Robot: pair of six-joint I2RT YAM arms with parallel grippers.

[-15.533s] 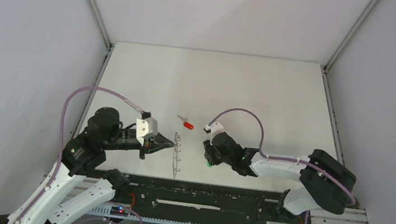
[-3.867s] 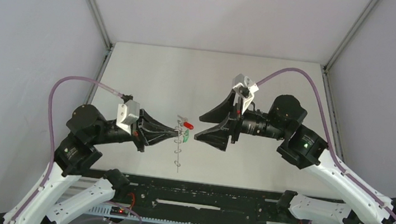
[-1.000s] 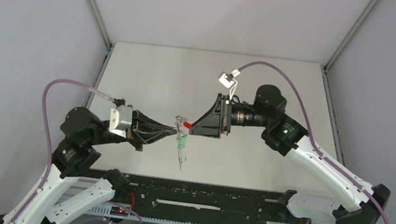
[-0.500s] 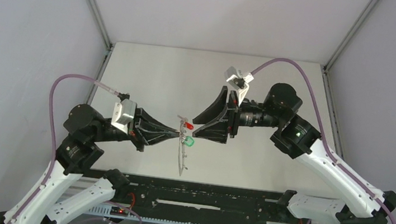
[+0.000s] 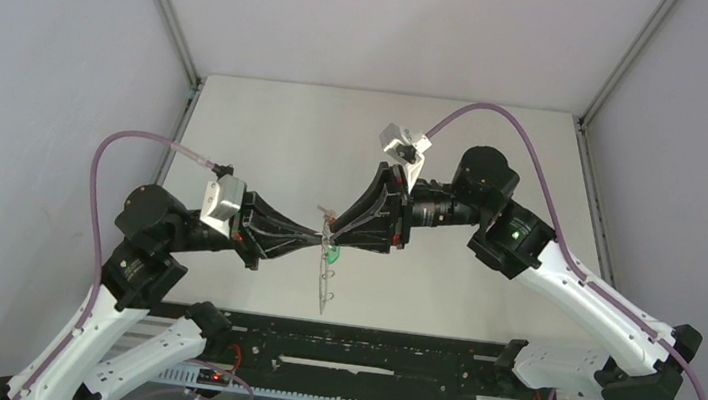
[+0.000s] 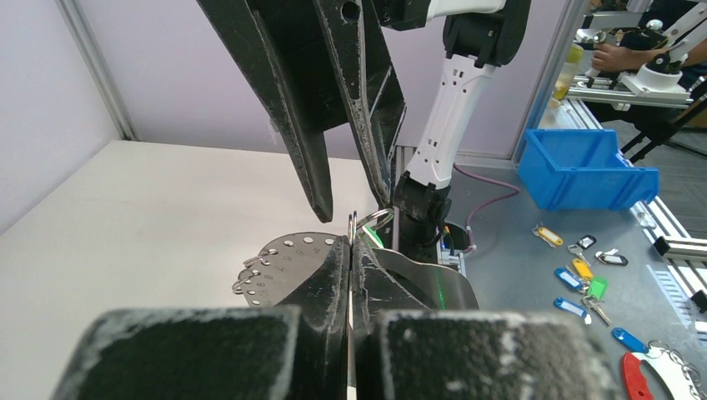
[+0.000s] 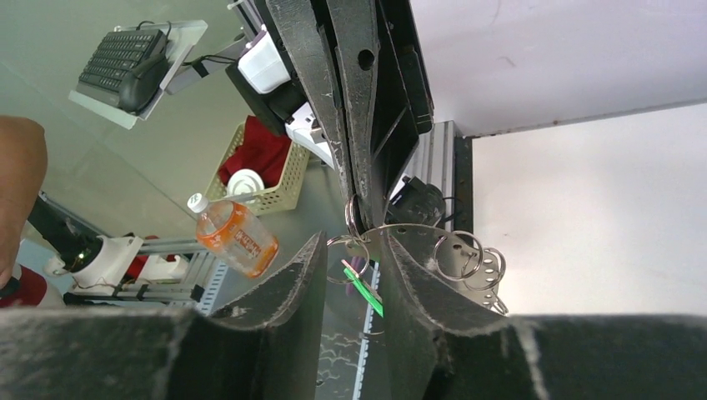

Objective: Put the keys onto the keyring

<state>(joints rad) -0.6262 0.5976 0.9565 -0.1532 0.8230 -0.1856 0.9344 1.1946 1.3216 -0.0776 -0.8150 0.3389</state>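
My left gripper (image 5: 323,234) (image 6: 351,246) is shut on a split ring of the keyring (image 5: 323,282), a thin perforated metal plate (image 6: 283,258) that carries several rings and hangs above the table. The green key (image 5: 332,253) (image 7: 364,293) dangles from a small ring at the plate's top. My right gripper (image 5: 333,229) (image 7: 352,238) meets the left one tip to tip. Its jaws stand apart, with that small ring (image 7: 348,248) and the green key in the gap between them. The red key is partly hidden.
The white table (image 5: 496,156) has grey walls on three sides and a black rail (image 5: 363,352) at its near edge. Off the table, the wrist views show a blue bin (image 6: 588,171), several coloured key tags (image 6: 584,275) and an orange bottle (image 7: 238,237).
My right gripper has moved left onto the keyring's top and its jaws have narrowed. The red key, visible half a second ago, is now partly covered. The left gripper has risen.
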